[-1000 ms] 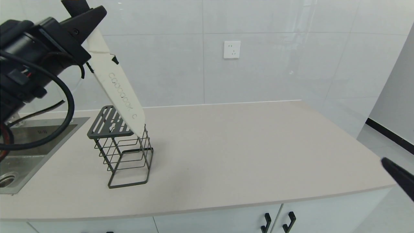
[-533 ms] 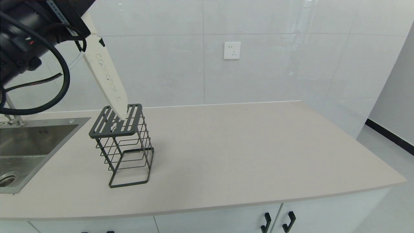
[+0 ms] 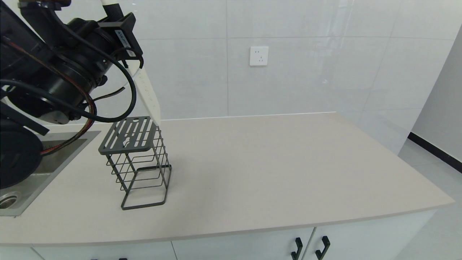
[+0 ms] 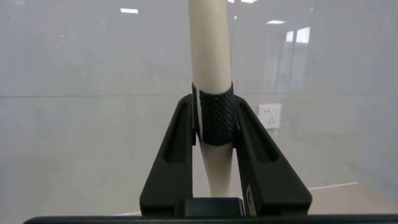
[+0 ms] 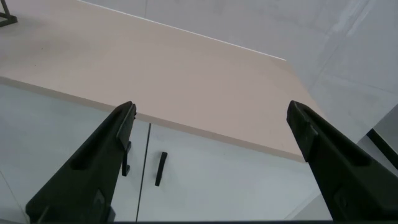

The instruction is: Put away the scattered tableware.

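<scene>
Our left gripper (image 4: 214, 118) pinches the white knife (image 3: 148, 94) by its handle, the tilted blade's tip at the right edge of the wire rack (image 3: 129, 135) and its slotted top. We should line the blade up over 1 slot, then lower slowly; our right gripper (image 5: 210, 112) is spread.

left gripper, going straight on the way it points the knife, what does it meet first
Probably the slotted top of the black wire rack: the tip of the knife hangs just above its far corner. Depth is unclear, so it could slip past the edge.

Knife (image 3: 149, 98) mid-part hid behind L arm (image 3: 54, 83); sink (image 3: 21, 191) cut off at edge.
</scene>
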Robot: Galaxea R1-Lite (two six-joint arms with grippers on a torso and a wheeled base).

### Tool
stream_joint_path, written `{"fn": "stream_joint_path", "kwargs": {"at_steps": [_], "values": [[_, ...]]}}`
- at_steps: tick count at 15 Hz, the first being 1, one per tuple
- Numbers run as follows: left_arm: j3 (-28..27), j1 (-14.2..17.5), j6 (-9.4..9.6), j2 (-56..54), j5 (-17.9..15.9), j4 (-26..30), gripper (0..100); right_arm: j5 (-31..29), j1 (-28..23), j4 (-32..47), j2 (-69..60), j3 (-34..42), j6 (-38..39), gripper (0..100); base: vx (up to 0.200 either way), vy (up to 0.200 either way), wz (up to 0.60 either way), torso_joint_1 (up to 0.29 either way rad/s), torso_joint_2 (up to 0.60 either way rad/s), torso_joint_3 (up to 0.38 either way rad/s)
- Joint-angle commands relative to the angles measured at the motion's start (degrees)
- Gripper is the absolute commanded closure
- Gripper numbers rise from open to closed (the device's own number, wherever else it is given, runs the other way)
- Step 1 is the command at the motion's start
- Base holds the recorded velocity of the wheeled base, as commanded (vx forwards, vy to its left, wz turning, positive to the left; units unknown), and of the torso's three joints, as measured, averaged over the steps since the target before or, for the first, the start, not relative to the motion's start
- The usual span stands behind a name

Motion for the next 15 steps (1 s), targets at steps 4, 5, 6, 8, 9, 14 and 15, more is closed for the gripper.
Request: {"fn": "stream_joint_path", "kwargs": {"at_steps": [4, 5, 6, 8, 9, 14, 15], "values": [[0.0, 2.1, 1.33, 1.2, 0.2, -0.2, 100, 0.0, 0.0, 0.0, 0.3, 0.0, 0.0, 0, 0.0, 0.0, 0.0, 0.0, 0.0, 0.0], [0.2, 2.4, 1.33, 1.3, 0.2, -0.2, 100, 0.0, 0.0, -0.1, 0.3, 0.0, 0.0, 0, 0.0, 0.0, 0.0, 0.0, 0.0, 0.0], [0.4, 4.0, 1.24, 1.5, 0.2, -0.4, 100, 0.0, 0.0, 0.0, 0.3, 0.0, 0.0, 0, 0.0, 0.0, 0.0, 0.0, 0.0, 0.0], [0.4, 5.8, 0.98, 1.6, 0.2, -0.7, 100, 0.0, 0.0, 0.0, 0.3, 0.0, 0.0, 0, 0.0, 0.0, 0.0, 0.0, 0.0, 0.0], [0.4, 6.2, 0.98, 1.6, 0.1, -1.1, 100, 0.1, 0.0, 0.0, 0.3, 0.0, 0.0, 0, 0.0, 0.0, 0.0, 0.0, 0.0, 0.0], [0.5, 6.3, 0.98, 3.9, -0.3, -1.2, 100, 0.1, 0.0, 0.0, 0.3, 0.0, 0.1, 0, 0.0, 0.0, 0.0, 0.0, 0.0, 0.0], [0.5, 6.3, 0.98, 4.2, -0.3, -1.2, 100, 0.1, 0.0, -0.1, 0.3, 0.0, 0.1, 0, 0.0, 0.0, 0.0, 0.0, 0.0, 0.0]]}}
